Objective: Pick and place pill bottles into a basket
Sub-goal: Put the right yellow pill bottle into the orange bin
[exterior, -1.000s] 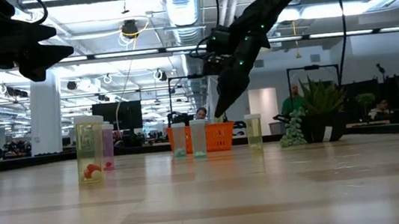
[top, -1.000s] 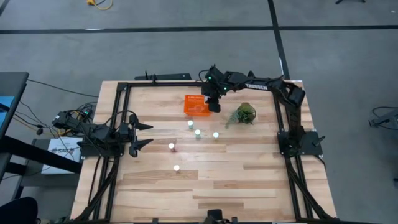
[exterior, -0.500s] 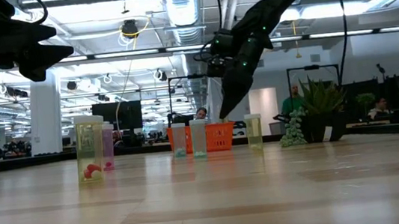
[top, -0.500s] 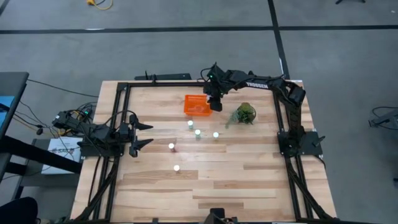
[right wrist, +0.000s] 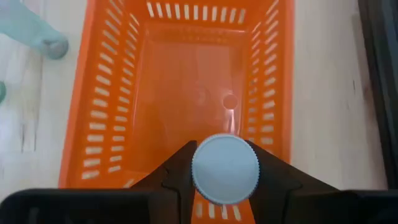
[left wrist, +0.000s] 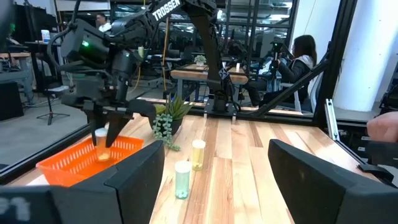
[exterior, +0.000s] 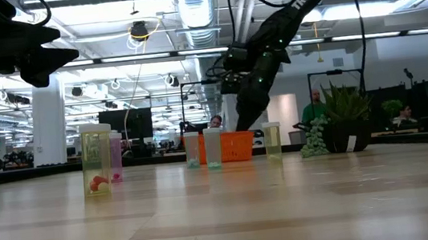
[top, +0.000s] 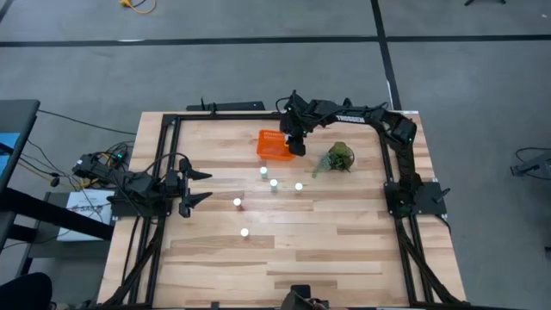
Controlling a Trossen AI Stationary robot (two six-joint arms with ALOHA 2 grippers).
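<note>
- One pill bottle (right wrist: pixel 224 168) is being clamped by the right gripper's (top: pixel 295 143) fingers (right wrist: pixel 176 169) over the basket (top: pixel 273 145) (arm reaching down).
- Left gripper (top: pixel 200 186) is waiting at the worktop's (top: pixel 327 241) left edge, fingers apart.

The right hand (left wrist: pixel 107 127) grips a pill bottle (left wrist: pixel 101 144) inside the orange basket (left wrist: pixel 81 160), beside two standing bottles (left wrist: pixel 190 167).

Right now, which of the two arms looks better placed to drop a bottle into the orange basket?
The right arm. Its pincer is shut on a white-capped pill bottle directly above the basket. The left pincer sits open at the table's left edge, far from the basket and holding nothing.
</note>
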